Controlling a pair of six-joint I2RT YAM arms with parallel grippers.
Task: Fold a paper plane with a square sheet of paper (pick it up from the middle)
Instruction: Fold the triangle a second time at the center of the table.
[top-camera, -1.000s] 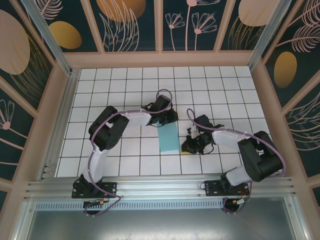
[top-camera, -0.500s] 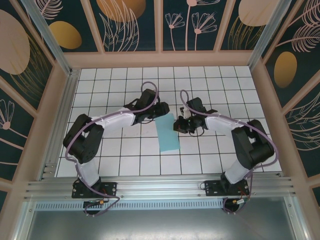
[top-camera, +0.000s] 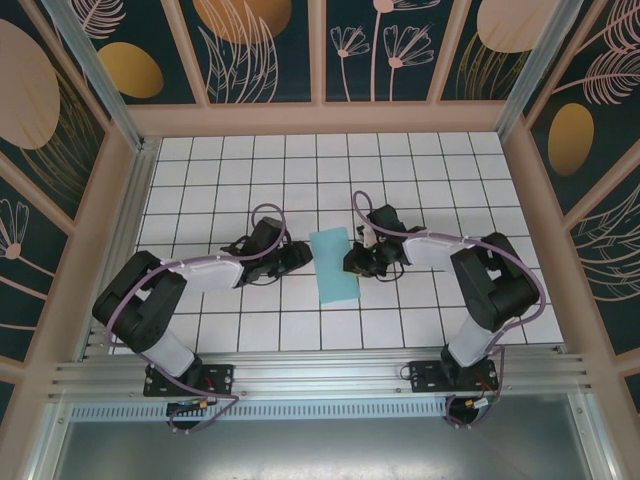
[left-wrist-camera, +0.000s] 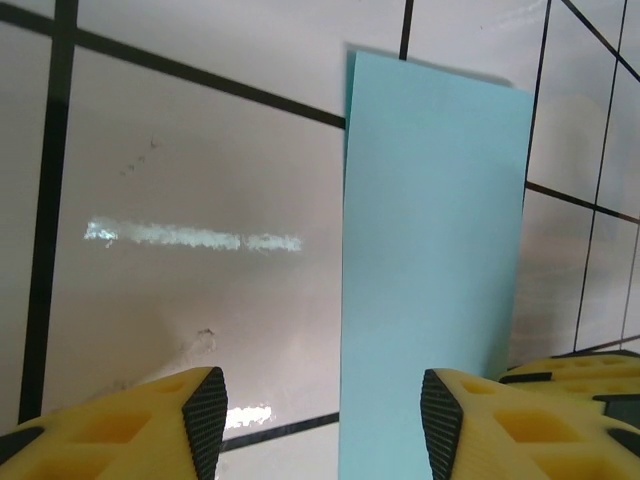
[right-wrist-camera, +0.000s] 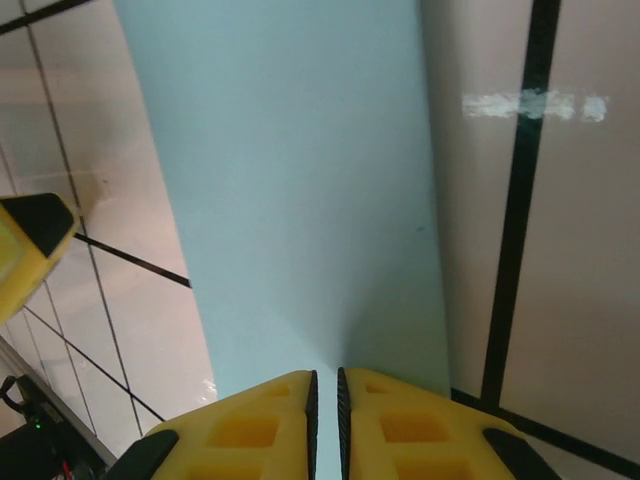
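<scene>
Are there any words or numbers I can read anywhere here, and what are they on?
None can be read. The paper is plain, the table has only black grid lines, the walls only painted plants. Any mark on the arms is too small to tell.

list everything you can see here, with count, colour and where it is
table: one, white tiles, black grid lines
sheet of paper: one, light teal-blue, narrow rectangle lying flat near the middle
wall panels: several, dark teal with plant prints, around the table
rail: one, silver, along the near edge
left arm, right arm: two, black and white, purple cables, based at the rail
left gripper: one, yellow, open, at the paper's left edge
right gripper: one, yellow, nearly closed, over the paper near its right edge
</scene>
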